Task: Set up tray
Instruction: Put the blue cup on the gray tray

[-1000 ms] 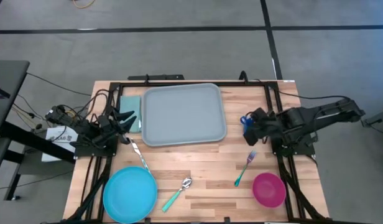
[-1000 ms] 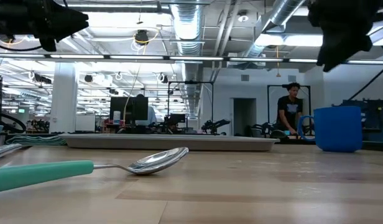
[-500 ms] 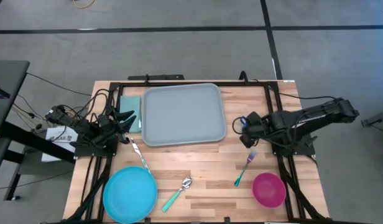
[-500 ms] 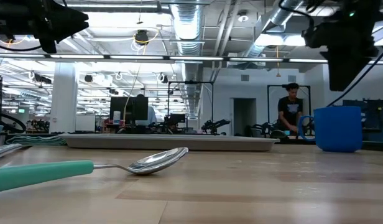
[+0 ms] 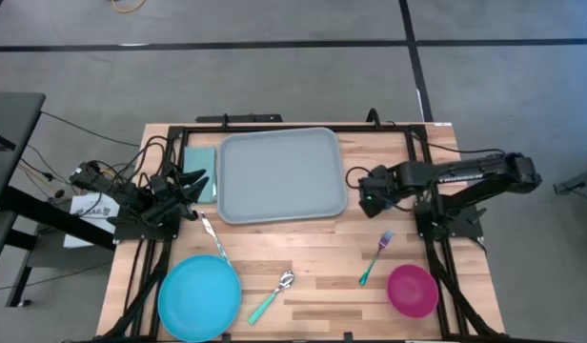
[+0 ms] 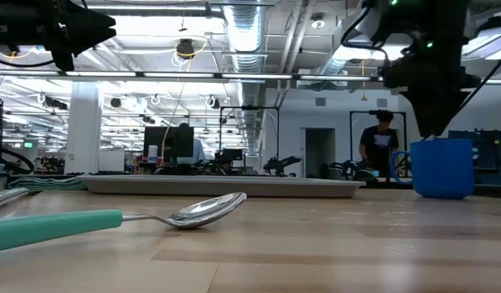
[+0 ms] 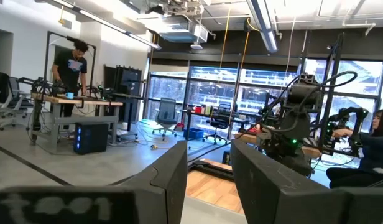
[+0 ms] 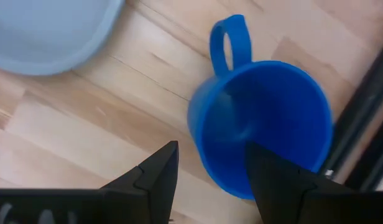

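The pale grey-blue tray (image 5: pixel 279 176) lies flat on the far middle of the table. A blue mug (image 8: pixel 260 124) stands upright on the wood just right of the tray, its handle (image 8: pixel 232 40) pointing away from my right wrist camera. My right gripper (image 8: pixel 210 174) is open and hovers right over the mug (image 6: pixel 442 167), fingers pointing down at the rim. In the high view the right gripper (image 5: pixel 368 193) hides the mug. My left gripper (image 5: pixel 192 181) waits open at the table's left edge, beside a flat teal rectangle (image 5: pixel 200 162).
A round blue plate (image 5: pixel 198 297) sits at the near left, with a knife (image 5: pixel 212 238) above it. A teal-handled spoon (image 5: pixel 272 295), a teal-handled fork (image 5: pixel 374 257) and a pink bowl (image 5: pixel 412 290) lie along the near side. A person stands in the room beyond.
My right gripper has moved toward the table's left, toward the tray, and come down over the blue mug, so the mug no longer shows in the high view. The mug and the other things have stayed in place.
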You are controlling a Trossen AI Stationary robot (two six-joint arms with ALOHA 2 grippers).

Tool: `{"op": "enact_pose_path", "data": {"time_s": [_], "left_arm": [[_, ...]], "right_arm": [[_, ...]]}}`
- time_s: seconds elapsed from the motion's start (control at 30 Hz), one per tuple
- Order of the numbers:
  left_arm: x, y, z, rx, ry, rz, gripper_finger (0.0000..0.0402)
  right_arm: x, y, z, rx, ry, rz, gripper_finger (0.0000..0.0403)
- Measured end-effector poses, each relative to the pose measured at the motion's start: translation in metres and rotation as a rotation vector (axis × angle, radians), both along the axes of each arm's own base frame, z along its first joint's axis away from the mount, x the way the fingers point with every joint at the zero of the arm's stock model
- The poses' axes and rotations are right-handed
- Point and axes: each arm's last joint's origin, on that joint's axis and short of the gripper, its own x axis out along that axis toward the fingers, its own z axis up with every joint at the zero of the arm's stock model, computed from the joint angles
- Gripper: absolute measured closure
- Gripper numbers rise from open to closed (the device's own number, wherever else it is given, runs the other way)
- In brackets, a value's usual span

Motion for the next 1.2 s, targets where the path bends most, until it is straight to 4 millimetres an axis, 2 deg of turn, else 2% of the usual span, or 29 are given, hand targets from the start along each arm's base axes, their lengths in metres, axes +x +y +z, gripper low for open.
{"op": "enact_pose_path", "data": {"time_s": [0.13,0.73,0.87,1.1,1.2], "left_arm": [[0.000,0.000,0.000,0.000,0.000,0.000,0.0290],[0.001,0.000,-0.001,0.006,0.012,-0.001,0.0290],[0.001,0.000,-0.001,0.008,0.017,-0.001,0.0290],[0.001,-0.001,-0.002,0.011,0.021,-0.001,0.0290],[0.001,-0.001,-0.002,0.011,0.022,-0.001,0.0290]], "right_arm": [[0.008,-0.009,-0.007,0.035,0.005,0.003,0.0226],[0.025,-0.038,-0.052,0.090,0.242,-0.040,0.0231],[0.027,-0.041,-0.059,0.101,0.276,-0.048,0.0269],[0.028,-0.042,-0.060,0.138,0.276,-0.056,0.0385],[0.033,-0.042,-0.054,0.155,0.253,-0.057,0.0390]]}}
